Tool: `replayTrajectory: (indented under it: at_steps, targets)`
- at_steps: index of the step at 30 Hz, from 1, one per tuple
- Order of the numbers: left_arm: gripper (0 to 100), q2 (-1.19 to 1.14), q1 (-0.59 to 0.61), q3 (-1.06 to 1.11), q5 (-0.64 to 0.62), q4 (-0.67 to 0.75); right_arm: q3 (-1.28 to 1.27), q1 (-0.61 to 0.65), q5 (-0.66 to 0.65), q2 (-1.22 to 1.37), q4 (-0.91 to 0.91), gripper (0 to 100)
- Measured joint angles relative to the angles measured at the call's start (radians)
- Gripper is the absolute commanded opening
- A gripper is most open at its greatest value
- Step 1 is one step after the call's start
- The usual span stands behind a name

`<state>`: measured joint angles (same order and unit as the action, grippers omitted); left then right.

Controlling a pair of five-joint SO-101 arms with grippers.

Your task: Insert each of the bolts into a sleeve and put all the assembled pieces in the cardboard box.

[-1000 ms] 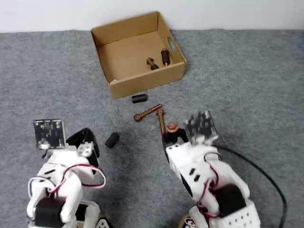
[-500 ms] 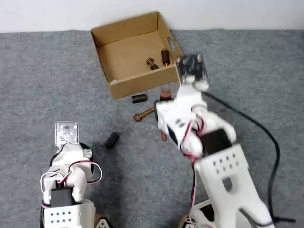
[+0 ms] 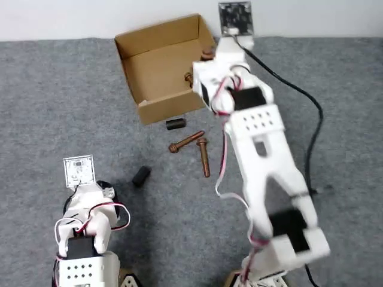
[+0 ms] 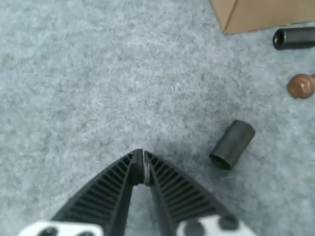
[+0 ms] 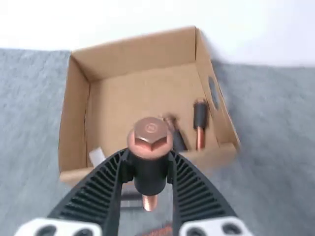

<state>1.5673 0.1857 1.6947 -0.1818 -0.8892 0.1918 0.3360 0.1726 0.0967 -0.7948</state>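
The right arm (image 3: pixel 257 137) has swung from beside the loose bolts (image 3: pixel 187 141) out over the cardboard box (image 3: pixel 170 106), its right gripper (image 5: pixel 147 164) carrying a sleeved bolt (image 5: pixel 149 142) there; the left arm (image 3: pixel 84 224) has drawn back towards its base.

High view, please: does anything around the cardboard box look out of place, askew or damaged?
Nothing looks damaged or spilled. The cardboard box sits askew to the wall; two bolts and two sleeves lie loose on the mat before it, not yet joined. The right gripper holds a sleeved bolt above the box.
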Motion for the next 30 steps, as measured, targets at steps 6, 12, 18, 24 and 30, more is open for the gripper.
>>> replayTrajectory:
  at_steps: [6,12,18,24,30]
  targets:
    - [0,0.0,0.0,0.0,-0.002,0.002,0.258,0.0,0.0,0.302,0.084,0.8]
    - [0,0.0,0.0,0.0,-0.002,0.002,0.473,0.0,-0.089,0.563,0.115,0.8]
    - [0,0.0,0.0,0.0,-0.002,0.002,0.62,0.002,-0.13,0.756,0.115,0.8]
    - [0,0.0,0.0,0.0,-0.002,0.002,0.671,0.006,-0.133,0.825,0.015,2.0]
    - [0,0.0,0.0,0.0,-0.002,0.002,0.674,0.032,-0.181,0.83,-0.058,15.4]
